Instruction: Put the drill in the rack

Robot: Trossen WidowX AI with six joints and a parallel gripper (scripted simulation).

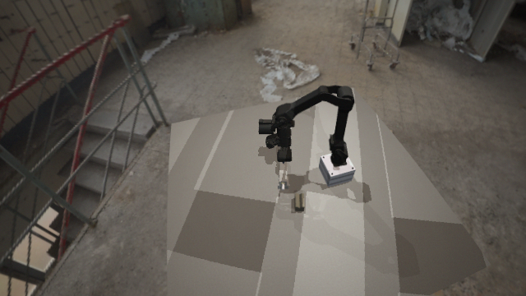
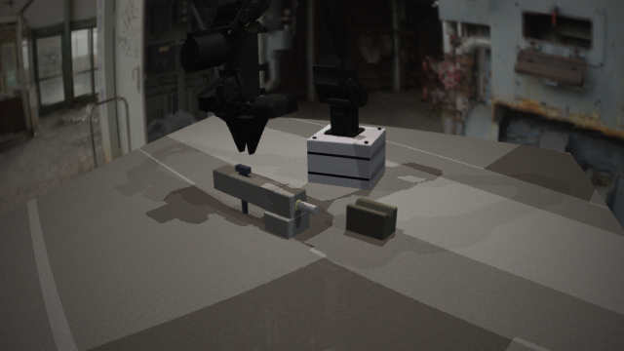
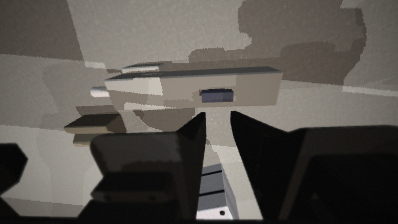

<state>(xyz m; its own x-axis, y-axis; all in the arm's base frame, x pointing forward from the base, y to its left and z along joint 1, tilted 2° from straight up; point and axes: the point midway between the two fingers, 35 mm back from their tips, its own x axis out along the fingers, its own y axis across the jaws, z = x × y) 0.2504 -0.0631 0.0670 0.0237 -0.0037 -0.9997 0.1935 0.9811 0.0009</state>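
Grey and tan patches covered the table [image 2: 487,234] on which everything stood. Black throughout, the arm [image 1: 325,103] rose from a white block base [image 2: 347,156] near the table's far side and arched over toward the fixture. Below its end lay the long grey housing [image 2: 253,192], a bar-shaped block raised on a foot at its near end. From that near end the drill [image 2: 307,207] protruded as a short pale cylinder, its shank lodged in the housing. Just beside the drill's tip, apart from the housing, sat the rack [image 2: 371,218], a small dark block with a shallow trough along its top and nothing lying in it. The gripper [image 2: 249,146] hung above the far end of the housing, clear of it, fingers pointing down. Its jaws stood partly open with a narrow gap between them and held nothing; in the wrist view the two dark fingers framed table and part of the white base. On top of the housing's far end, directly beneath the gripper, sat the key [image 2: 243,169], a small dark blue button [image 3: 217,95] standing proud of the surface.
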